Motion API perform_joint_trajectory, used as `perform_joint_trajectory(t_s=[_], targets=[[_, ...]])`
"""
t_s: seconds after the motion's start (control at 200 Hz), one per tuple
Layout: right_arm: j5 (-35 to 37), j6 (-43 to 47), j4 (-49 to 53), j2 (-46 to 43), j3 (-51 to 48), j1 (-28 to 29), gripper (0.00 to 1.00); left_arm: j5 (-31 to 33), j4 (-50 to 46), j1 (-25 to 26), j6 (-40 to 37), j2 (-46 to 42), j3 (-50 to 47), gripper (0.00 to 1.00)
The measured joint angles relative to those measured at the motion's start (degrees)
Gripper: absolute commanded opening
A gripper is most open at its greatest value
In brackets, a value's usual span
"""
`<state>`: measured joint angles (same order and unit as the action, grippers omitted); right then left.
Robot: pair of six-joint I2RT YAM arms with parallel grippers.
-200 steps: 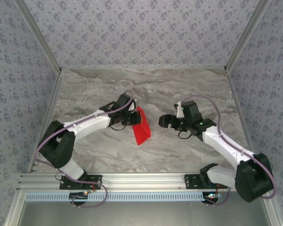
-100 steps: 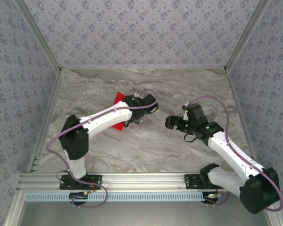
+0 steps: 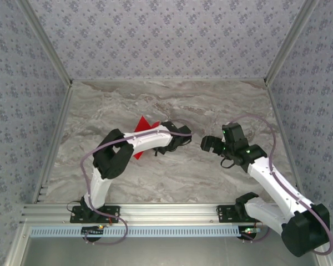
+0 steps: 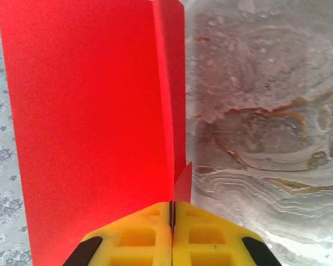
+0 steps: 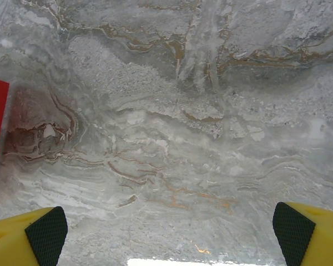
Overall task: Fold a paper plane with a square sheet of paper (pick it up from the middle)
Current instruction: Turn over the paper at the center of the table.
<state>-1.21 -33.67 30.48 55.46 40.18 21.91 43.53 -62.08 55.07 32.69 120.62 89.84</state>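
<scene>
Just toward ten o'clock of the table's centre, your left gripper is clenched on the square sheet of paper, pinching it right at its crease. That is a thin hold. I'd judge the sheet could slide out or tear if you swing fast, and the narrow flap may spring open. Your right gripper, jaws spread wide and empty, sits at three o'clock of it; closing in carelessly could crumple an edge. The paper is bright red and plain, creased into a broad panel beside a narrow strip.
</scene>
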Motion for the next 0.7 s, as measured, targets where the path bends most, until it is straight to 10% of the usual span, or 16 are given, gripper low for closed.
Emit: perform_joint_trajectory(t_s=[0.225, 0.505, 0.7], targets=[[0.0, 0.0, 0.7, -0.4, -1.8, -1.4, 1.00, -3.1, 2.1, 0.8, 0.8, 1.7, 0.2, 0.15], [-0.7, -0.2, 1.1, -1.9, -1.9, -2.7, 1.00, -12.2, 5.8, 1.3, 0.3, 0.2, 0.8, 0.68], [-2.6, -0.4, 0.8, -2.0, -1.9, -3.1, 1.00, -25.6, 14.0, 0.3, 0.0, -13.7, -1.0, 0.84]])
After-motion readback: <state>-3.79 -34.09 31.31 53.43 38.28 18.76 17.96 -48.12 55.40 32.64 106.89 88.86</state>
